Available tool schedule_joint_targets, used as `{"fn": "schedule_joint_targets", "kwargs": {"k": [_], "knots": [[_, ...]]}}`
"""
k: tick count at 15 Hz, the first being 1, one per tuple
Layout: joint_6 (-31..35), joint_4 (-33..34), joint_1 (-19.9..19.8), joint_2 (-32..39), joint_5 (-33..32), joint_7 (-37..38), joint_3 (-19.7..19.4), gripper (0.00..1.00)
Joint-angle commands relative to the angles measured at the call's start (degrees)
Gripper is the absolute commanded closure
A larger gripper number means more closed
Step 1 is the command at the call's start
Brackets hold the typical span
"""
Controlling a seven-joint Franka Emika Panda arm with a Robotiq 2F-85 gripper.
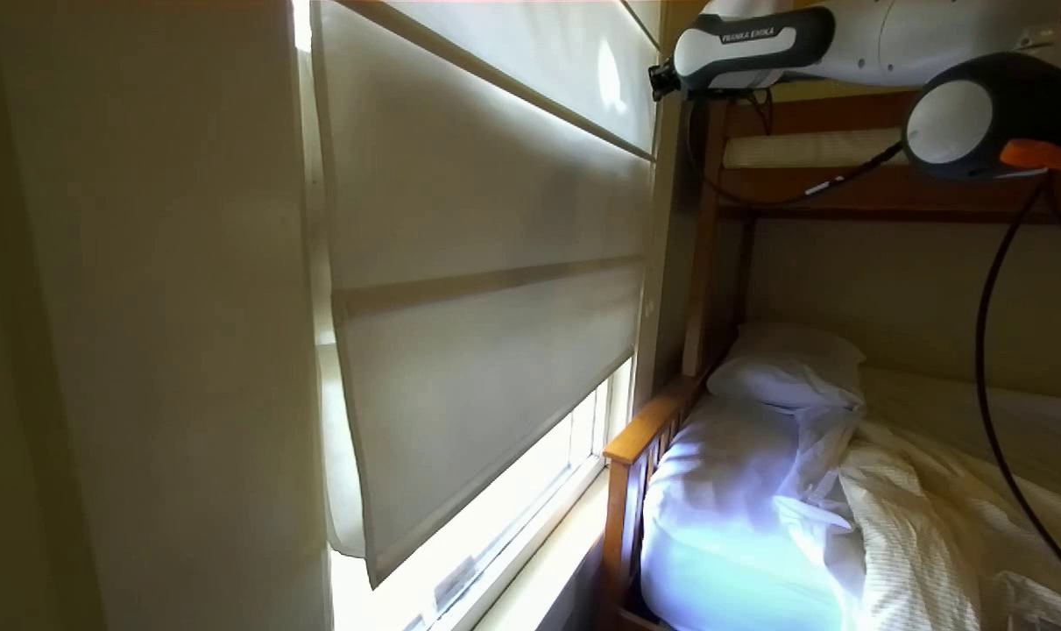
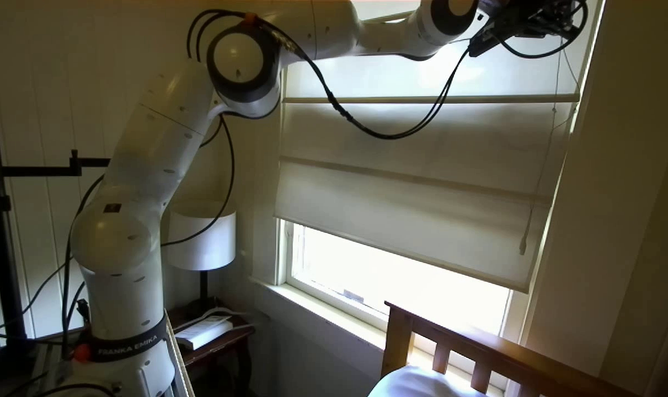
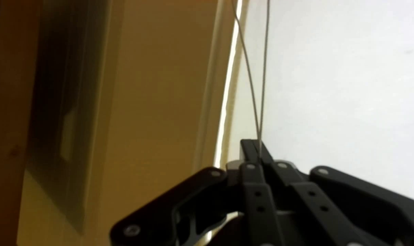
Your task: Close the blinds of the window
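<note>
With gripper (image 3: pixel 258 150) clenched on thin cords (image 3: pixel 264 65) high before the window (image 2: pixel 400 270), seemingly at the grasping step. Next, probably tug steadily to lower the blinds (image 2: pixel 422 207), hanging short of the window's foot.

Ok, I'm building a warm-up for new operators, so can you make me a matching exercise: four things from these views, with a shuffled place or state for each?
1. gripper
2. blinds
3. window
4. pillow

A. hanging partway down
B. on the lower bunk
C. shut on thin cords
D. bright and uncovered along the bottom

Pairs: 1-C, 2-A, 3-D, 4-B
</note>
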Motion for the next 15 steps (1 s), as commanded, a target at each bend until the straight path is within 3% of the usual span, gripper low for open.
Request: {"fn": "schedule_joint_targets", "kwargs": {"k": [1,3,6,10,15], "knots": [[-6.39,-13.11,1.02,-12.90,3.66,-8.93,5.33,1.00],[-10.86,-17.34,1.23,-17.98,3.76,-10.09,5.76,1.00],[-8.98,-24.25,2.12,-25.54,-2.78,-3.03,3.61,1.00],[-11.97,-34.20,1.32,-36.04,-7.85,2.67,5.20,1.00],[-11.61,-45.32,4.19,-44.91,1.86,-2.39,6.07,1.00]]}}
